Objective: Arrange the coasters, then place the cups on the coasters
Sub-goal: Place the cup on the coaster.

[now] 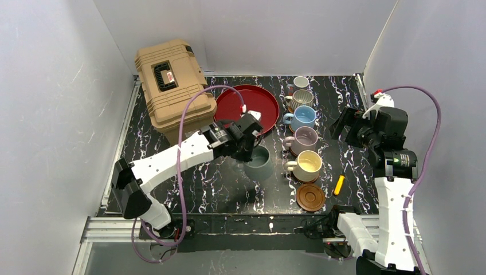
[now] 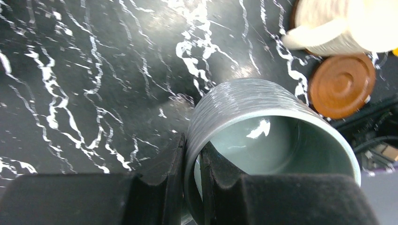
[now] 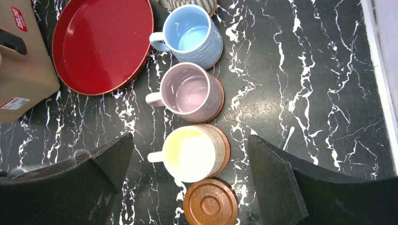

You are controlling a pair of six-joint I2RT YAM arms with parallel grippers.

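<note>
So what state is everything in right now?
Grey-green mug: empty, wall pinched by left jaws.
Right jaws: wide open, holding nothing.
Cream-yellow mug: empty, on a wooden coaster.
Lilac mug: empty, on a wooden coaster.
Light blue mug: upright, empty.
Nearest wooden coaster: bare.
Red tray: empty.
Tan case: closed.

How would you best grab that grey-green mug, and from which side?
By its rim wall, from above: the grey-green mug stands upright with its mouth open, so one finger fits inside and one outside, as the left claw pinches it now.
</note>
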